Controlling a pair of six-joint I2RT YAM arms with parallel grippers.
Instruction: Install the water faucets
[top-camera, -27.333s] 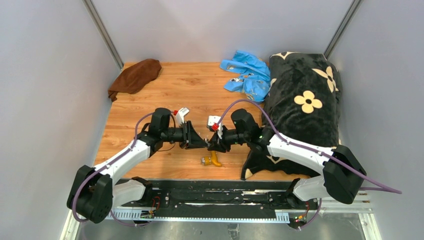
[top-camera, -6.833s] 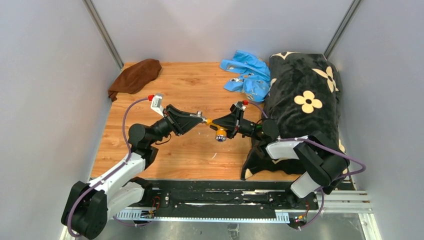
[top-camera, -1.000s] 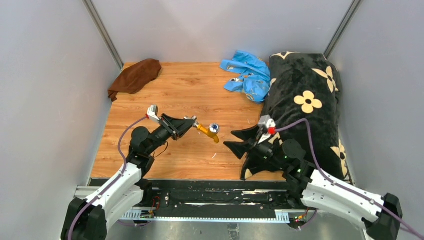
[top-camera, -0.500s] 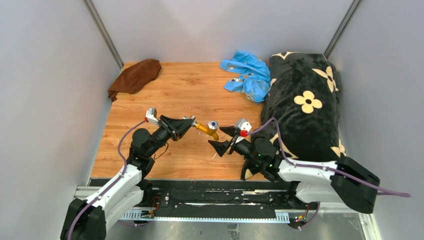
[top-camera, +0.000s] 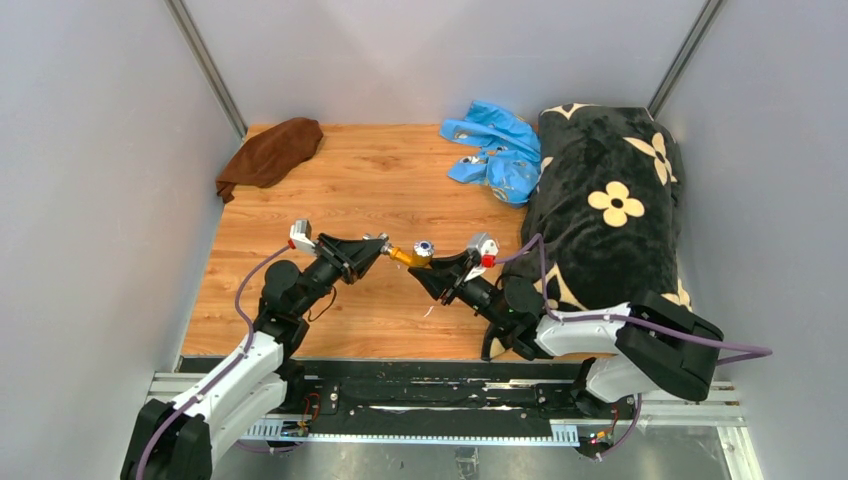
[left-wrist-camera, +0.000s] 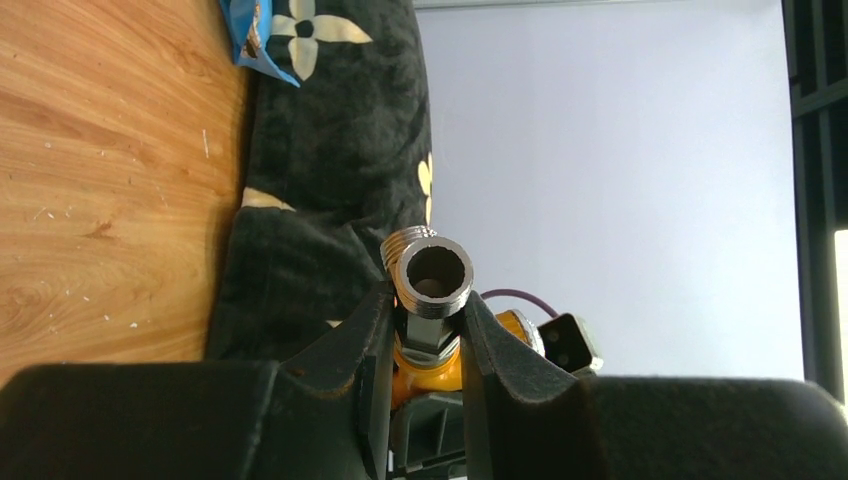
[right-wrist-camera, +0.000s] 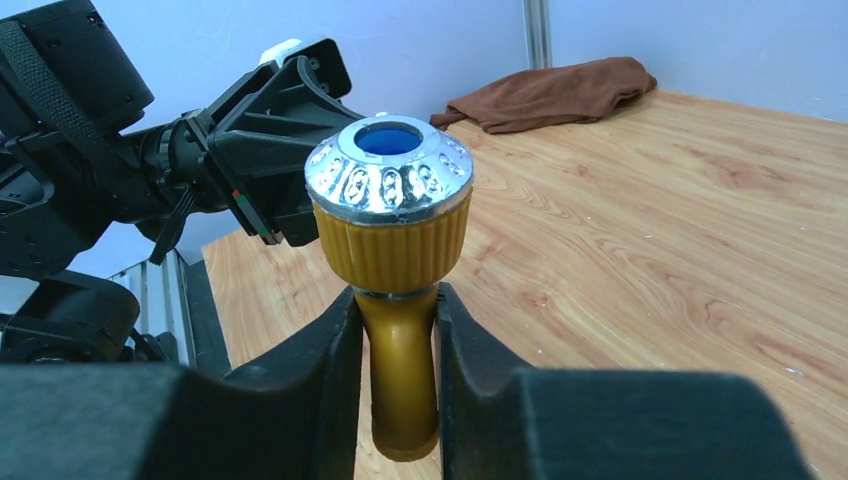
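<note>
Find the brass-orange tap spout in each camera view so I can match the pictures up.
Top external: brass-orange tap spout at mid-table, between left hand and right hand.
Left wrist: only an orange sliver low centre, behind the silver threaded fitting.
Right wrist: centre, upright, silver end up.
Shared landmark: the wooden table.

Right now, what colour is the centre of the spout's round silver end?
Blue, ringed by the silver end of the brass-orange spout; clearest in the right wrist view.

spout (left-wrist-camera: 440, 372) mostly hidden behind left hand (left-wrist-camera: 425, 305) and fitting (left-wrist-camera: 410, 248), blue bag (left-wrist-camera: 240, 20) cropped
</note>
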